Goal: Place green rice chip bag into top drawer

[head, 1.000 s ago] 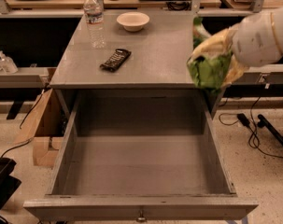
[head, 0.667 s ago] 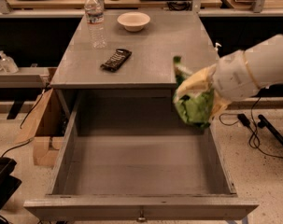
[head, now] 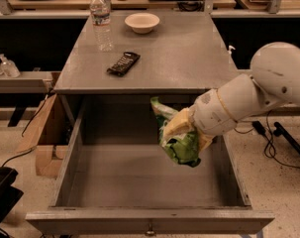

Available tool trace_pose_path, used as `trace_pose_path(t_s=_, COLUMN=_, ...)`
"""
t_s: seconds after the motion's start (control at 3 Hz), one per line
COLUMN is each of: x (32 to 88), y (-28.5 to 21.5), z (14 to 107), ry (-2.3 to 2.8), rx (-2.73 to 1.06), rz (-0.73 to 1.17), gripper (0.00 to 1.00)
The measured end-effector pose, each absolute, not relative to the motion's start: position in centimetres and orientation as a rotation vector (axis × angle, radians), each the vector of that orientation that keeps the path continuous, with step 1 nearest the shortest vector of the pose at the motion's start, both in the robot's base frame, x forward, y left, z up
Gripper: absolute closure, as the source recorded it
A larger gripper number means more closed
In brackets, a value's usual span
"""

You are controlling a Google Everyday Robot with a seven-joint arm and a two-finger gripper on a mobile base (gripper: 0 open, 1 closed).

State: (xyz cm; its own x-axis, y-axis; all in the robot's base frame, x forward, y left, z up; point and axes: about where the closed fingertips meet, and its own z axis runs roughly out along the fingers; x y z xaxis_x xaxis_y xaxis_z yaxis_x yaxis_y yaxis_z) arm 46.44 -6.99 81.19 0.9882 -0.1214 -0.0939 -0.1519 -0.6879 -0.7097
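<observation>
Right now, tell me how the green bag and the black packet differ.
The green bag is light green and crumpled; the black packet is dark and flat. The green bag hangs in the gripper above the open drawer; the black packet lies on the tabletop. Both look like small snack packs.

One water bottle (head: 101, 21), one white bowl (head: 142, 22) and one black snack packet (head: 123, 63) are sitting on the one bench (head: 189, 58), upper middle. One gripper (head: 185, 132), centre right, is clasping one green rice chip bag (head: 181, 153) above one top drawer (head: 115, 221). Two small bottles (head: 3, 66) are standing at the left edge.
</observation>
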Motion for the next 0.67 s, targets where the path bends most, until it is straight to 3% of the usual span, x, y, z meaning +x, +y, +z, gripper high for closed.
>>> trace_pose_path(t_s=0.33, x=48.07, y=-5.25, z=77.94, ry=0.152, rx=-2.378, rz=0.092, gripper=1.00)
trace_pose_path(t_s=0.67, x=48.01, y=-4.83, z=77.84, ry=0.140, rx=-2.380, rz=0.098, gripper=0.74)
